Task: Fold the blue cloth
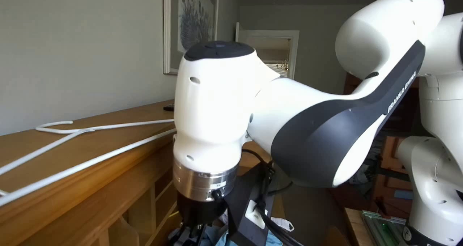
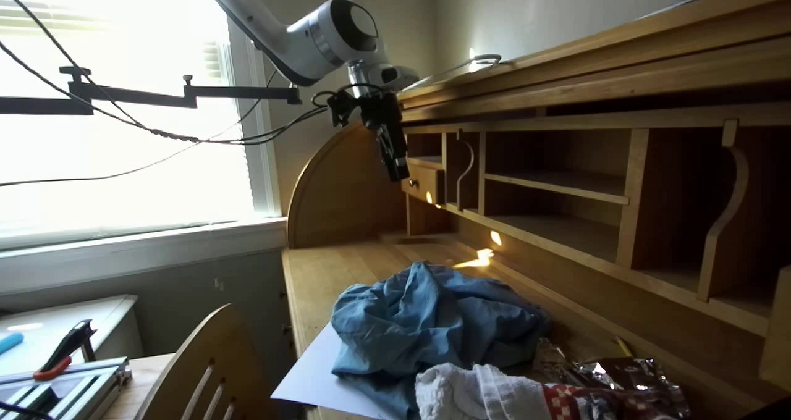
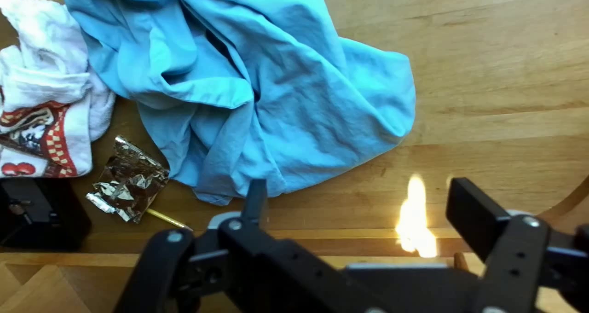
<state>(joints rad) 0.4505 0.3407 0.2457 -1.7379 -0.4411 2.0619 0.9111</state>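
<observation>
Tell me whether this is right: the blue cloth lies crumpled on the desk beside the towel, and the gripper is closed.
Not closed: the wrist view shows the gripper open, its fingers apart. The blue cloth does lie crumpled on the desk beside the towel.

It looks like a home: a wooden desk (image 2: 327,262) has pigeonholes (image 2: 556,188) along its back edge, a chair (image 2: 232,340) by its front edge and a window (image 2: 160,43) near a corner; a framed picture (image 1: 197,18) hangs on the wall (image 1: 90,50).
</observation>
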